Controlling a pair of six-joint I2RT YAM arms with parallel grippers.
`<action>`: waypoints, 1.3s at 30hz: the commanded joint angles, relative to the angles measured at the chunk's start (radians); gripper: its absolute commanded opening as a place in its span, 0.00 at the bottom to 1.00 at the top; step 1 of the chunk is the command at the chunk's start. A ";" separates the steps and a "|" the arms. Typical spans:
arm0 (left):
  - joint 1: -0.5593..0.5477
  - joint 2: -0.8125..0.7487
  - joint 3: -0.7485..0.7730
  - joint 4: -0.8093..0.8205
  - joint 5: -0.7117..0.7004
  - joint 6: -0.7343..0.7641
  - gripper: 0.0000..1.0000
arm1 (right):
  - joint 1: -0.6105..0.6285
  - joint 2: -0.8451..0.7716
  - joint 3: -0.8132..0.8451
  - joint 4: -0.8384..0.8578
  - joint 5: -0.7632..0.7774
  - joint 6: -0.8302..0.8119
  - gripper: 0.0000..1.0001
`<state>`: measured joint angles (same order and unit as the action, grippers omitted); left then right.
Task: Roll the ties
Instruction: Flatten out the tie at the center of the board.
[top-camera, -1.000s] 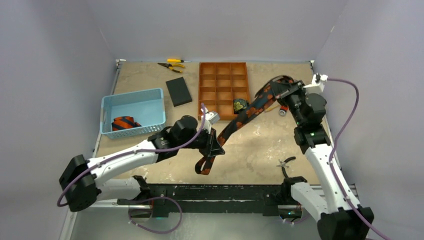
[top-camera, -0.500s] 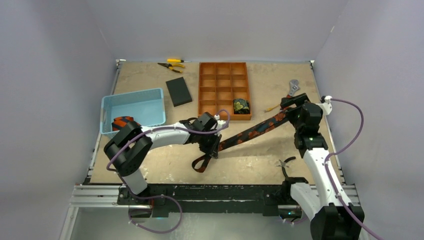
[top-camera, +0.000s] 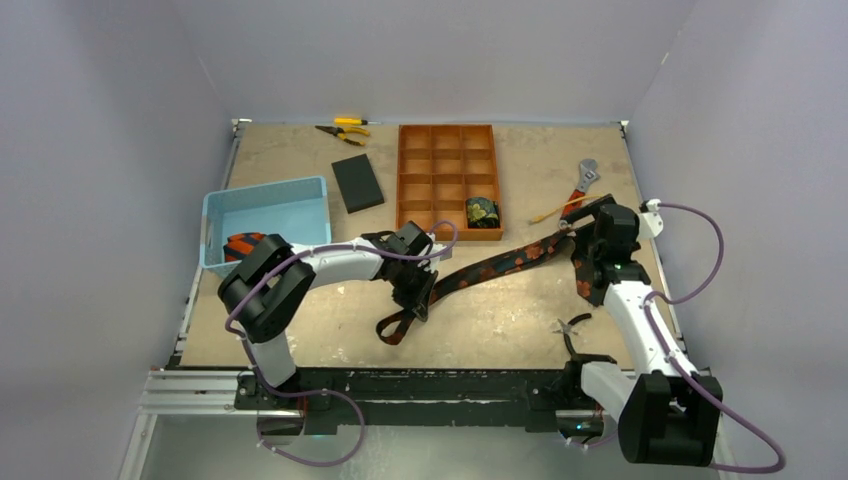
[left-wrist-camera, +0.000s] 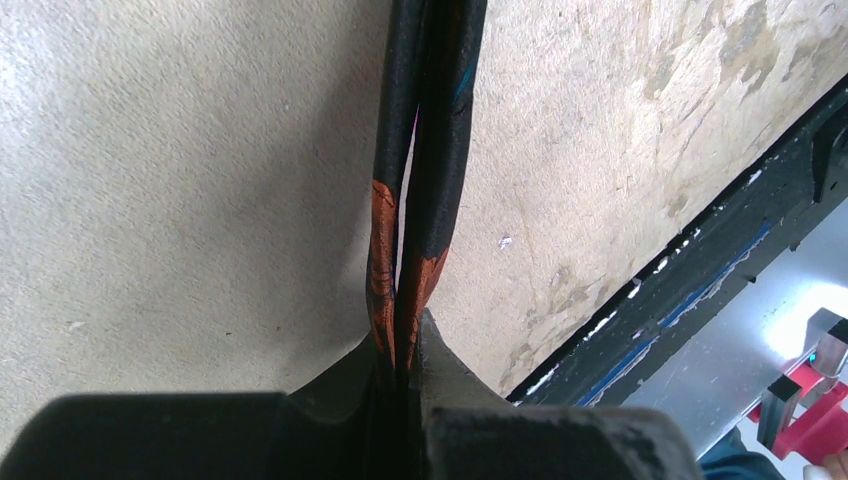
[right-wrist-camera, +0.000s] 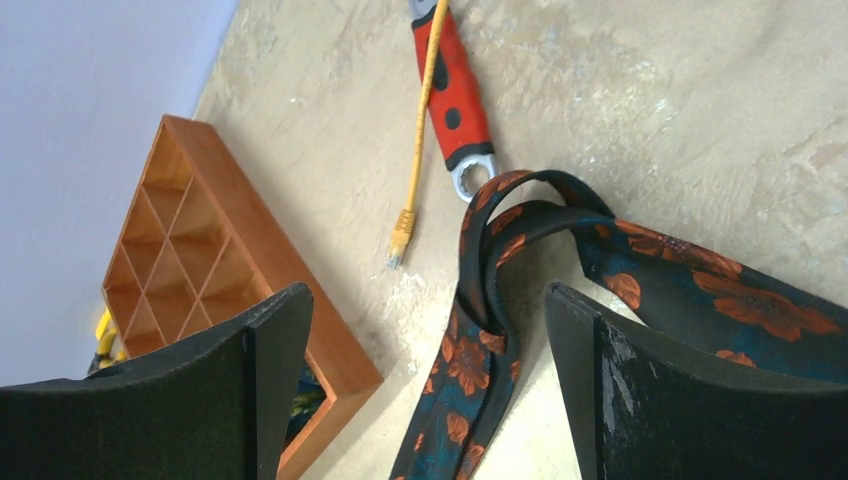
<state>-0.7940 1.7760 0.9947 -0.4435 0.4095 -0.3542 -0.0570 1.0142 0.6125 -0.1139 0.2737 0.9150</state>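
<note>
A dark tie with orange flowers (top-camera: 500, 264) lies stretched across the table between both arms. My left gripper (top-camera: 418, 300) is shut on its doubled near part (left-wrist-camera: 440, 150), and a short loop trails toward the front edge. The tie's far end is folded into a loop (right-wrist-camera: 500, 250) on the table. My right gripper (right-wrist-camera: 425, 295) stands open over it, its fingers (right-wrist-camera: 270, 340) on either side and apart from the fabric. A rolled green-gold tie (top-camera: 482, 211) sits in the orange tray (top-camera: 447, 175). Another rolled tie (top-camera: 243, 243) lies in the blue basket (top-camera: 265, 205).
A red wrench (top-camera: 582, 185) and a thin yellow cord (right-wrist-camera: 420, 130) lie just beyond the right gripper. A black pad (top-camera: 357, 184), pliers (top-camera: 343, 131) and a yellow screwdriver (top-camera: 350, 121) are at the back. More pliers (top-camera: 572, 325) lie by the right arm's base.
The right gripper lowered the tie's far end from the air to the table, then opened and let it go. The left gripper stays shut on the tie.
</note>
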 joint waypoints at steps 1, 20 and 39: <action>-0.001 0.058 -0.026 -0.048 -0.074 0.041 0.00 | -0.019 -0.007 -0.004 0.003 0.073 -0.019 0.89; 0.028 -0.122 0.011 -0.112 -0.281 0.024 0.39 | -0.007 -0.095 -0.049 0.142 -0.164 -0.120 0.91; -0.114 -1.071 -0.613 0.354 -0.776 -0.492 0.46 | 0.485 -0.090 -0.183 0.395 -0.282 -0.259 0.60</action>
<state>-0.8246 0.9112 0.5934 -0.2832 -0.2523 -0.6090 0.3996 0.9466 0.5037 0.1955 0.0631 0.7174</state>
